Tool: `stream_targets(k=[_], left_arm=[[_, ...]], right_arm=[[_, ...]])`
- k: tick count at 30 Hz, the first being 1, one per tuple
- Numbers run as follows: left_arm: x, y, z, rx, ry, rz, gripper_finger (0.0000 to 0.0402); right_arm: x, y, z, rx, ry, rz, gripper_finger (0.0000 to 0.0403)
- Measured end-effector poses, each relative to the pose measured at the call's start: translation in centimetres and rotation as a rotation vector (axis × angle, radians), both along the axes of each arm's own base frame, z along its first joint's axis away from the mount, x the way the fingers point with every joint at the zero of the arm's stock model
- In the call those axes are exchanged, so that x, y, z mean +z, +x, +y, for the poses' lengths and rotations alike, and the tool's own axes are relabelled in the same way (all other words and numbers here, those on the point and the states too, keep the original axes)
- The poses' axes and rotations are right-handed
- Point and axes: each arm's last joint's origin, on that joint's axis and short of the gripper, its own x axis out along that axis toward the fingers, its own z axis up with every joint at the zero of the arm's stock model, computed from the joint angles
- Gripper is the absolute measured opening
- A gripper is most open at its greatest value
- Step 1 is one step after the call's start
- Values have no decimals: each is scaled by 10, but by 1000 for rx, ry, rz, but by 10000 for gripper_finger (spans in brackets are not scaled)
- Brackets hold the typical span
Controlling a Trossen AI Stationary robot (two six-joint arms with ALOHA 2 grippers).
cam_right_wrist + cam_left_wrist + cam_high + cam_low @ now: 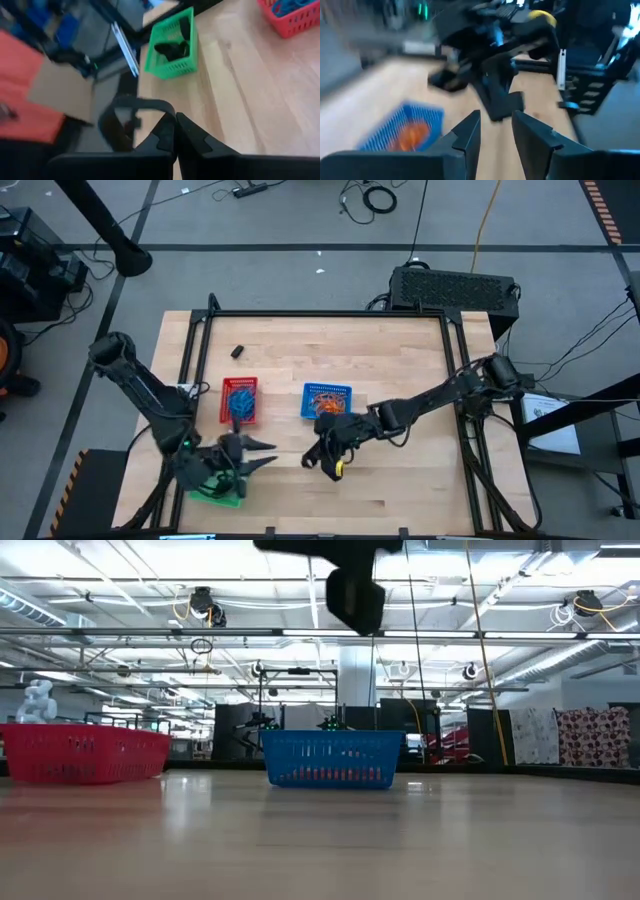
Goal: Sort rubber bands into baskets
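Observation:
The red basket (240, 400) holds blue rubber bands (285, 7). The blue basket (327, 400) holds orange rubber bands (410, 136). The green basket (172, 47) (215, 490) holds black bands and stands at the near left, partly under my left arm. My left gripper (265, 455) is open and empty, its fingers pointing toward the table's right (495, 125). My right gripper (310, 462) hovers near the blue basket's near side, shut on a black rubber band (120, 117). A small black thing (237, 352) lies at the far left. My right gripper pinches the black rubber band at one point of its loop (162, 107) between its two shut fingertips. The rest of the loop stands out to one side of the fingers, clear of the table.
The two grippers face each other closely over the table's near middle. Bare wood lies to the right of the blue basket and along the far side. A dark frame (330, 313) rims the table. In the low view a dark arm part (352, 590) hangs above the blue basket (330, 758).

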Motion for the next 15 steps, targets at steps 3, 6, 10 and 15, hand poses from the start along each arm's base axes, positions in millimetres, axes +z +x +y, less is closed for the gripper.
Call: stream_targets(k=[3,6,10,15], left_arm=[[5,20,-1,-57,213,-72,118],[6,34,1,-64,313,-115,119],[4,43,8,-37,323,-114,119],[1,49,13,-84,253,-107,124]], right_arm=[[6,0,-8,-40,98,20,0],[9,2,-14,-59,148,23,0],[13,0,-19,-79,172,27,0],[17,0,-30,-109,184,33,0]])
